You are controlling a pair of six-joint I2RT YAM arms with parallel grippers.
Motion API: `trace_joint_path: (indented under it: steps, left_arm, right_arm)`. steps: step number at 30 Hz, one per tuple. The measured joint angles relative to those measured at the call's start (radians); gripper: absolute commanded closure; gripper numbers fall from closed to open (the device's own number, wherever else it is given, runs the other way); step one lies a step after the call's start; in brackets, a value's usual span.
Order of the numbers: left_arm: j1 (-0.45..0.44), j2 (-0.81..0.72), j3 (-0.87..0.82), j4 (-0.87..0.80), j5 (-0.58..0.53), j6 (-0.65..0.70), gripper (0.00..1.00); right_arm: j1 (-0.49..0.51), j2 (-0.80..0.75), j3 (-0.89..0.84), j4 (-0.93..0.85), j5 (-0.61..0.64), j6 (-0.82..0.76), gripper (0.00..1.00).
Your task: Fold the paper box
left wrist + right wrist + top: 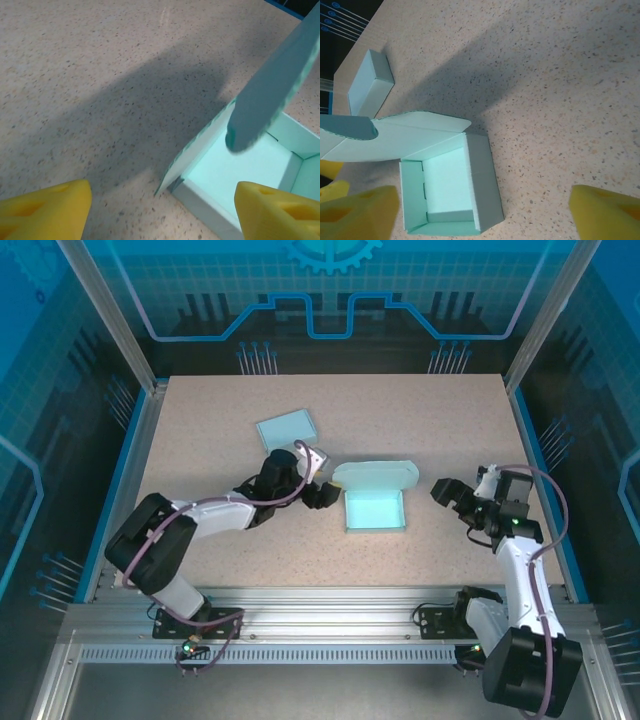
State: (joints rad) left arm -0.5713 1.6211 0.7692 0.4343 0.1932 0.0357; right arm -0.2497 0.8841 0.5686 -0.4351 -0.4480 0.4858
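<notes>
Paper box (374, 508) lies open at the centre of the top view, just right of the spread left gripper (325, 494), which is nearer than the also spread right gripper (450, 498).

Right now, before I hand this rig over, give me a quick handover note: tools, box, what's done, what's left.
Left tool: open, holding nothing, beside the paper box's left wall.
Right tool: open, holding nothing, apart from the box on its right.
Paper box: mid-table, walls up, lid flap still open at the far side. A closed box lies farther back, to the left.
Done: base formed.
Left: fold the lid down and tuck it in.
</notes>
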Motion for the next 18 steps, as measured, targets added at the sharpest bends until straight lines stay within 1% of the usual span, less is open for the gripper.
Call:
trace_joint_path:
  steps: [1,4,7,8,11,12,14,15,17,18]
  left_arm:
    - [0.0,0.012,0.008,0.007,0.008,0.002,0.27]
    - [0.0,0.044,0.032,0.023,0.034,0.011,0.3]
    - [0.0,0.062,0.047,0.024,0.054,0.023,0.33]
    - [0.0,0.065,0.051,0.024,0.06,0.024,0.34]
    - [0.001,0.069,0.06,0.024,0.075,0.027,0.39]
    - [0.002,0.069,0.061,0.024,0.077,0.027,0.43]
    - [0.005,0.07,0.063,0.023,0.085,0.029,0.45]
    - [0.007,0.072,0.064,0.022,0.087,0.032,0.48]
    - [0.01,0.077,0.07,0.02,0.092,0.038,0.5]
    - [0.01,0.081,0.072,0.019,0.093,0.042,0.53]
  right_arm:
    - [0.017,0.0,0.002,0.0,0.007,-0.011,0.23]
    - [0.092,0.008,0.013,0.005,0.048,-0.036,0.24]
    - [0.176,0.04,0.035,0.014,0.105,-0.06,0.21]
    - [0.204,0.056,0.045,0.019,0.127,-0.069,0.18]
    - [0.268,0.117,0.077,0.042,0.189,-0.097,0.16]
    - [0.28,0.139,0.087,0.054,0.207,-0.104,0.17]
    - [0.294,0.182,0.102,0.074,0.232,-0.119,0.18]
    - [0.3,0.204,0.109,0.083,0.242,-0.125,0.18]
    - [0.314,0.244,0.119,0.102,0.264,-0.134,0.19]
    - [0.322,0.262,0.126,0.109,0.274,-0.14,0.19]
